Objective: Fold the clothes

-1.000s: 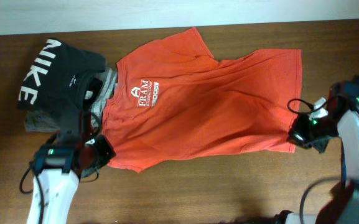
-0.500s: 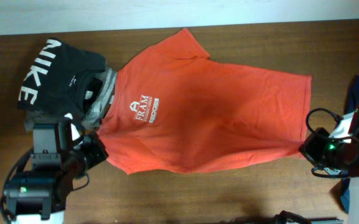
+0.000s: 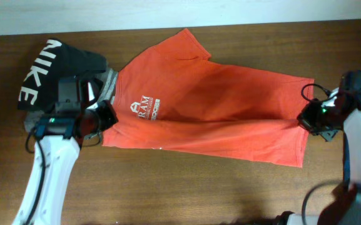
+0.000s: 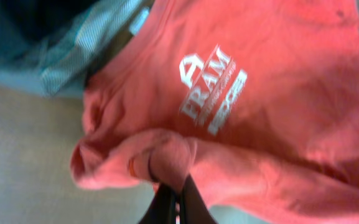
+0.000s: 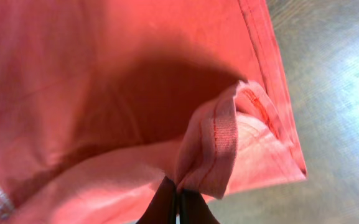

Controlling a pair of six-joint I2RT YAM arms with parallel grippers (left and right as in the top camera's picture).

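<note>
The clothes, a red-orange T-shirt (image 3: pixel 230 87) with a white chest logo (image 3: pixel 144 105), lie spread across the wooden table. My left gripper (image 3: pixel 107 116) is shut on a bunched edge of the shirt at its left end, just below the logo. In the left wrist view the cloth (image 4: pixel 160 152) puckers above my gripper (image 4: pixel 176 190). My right gripper (image 3: pixel 306 119) is shut on the doubled hem at the shirt's right end. That stitched hem (image 5: pixel 219 134) folds over my gripper (image 5: pixel 178 193) in the right wrist view. A crease runs between the two grips.
A black garment (image 3: pixel 55 69) with big white NIKE letters lies at the far left. A grey garment (image 3: pixel 107 86) sits between it and the shirt's collar. The table's far edge (image 3: pixel 261 25) meets a white strip. Bare wood (image 3: pixel 199 187) lies in front of the shirt.
Both grippers have carried the shirt's held edge from the near side toward the far side. It now sits over the shirt's middle, with a lengthwise crease formed.
</note>
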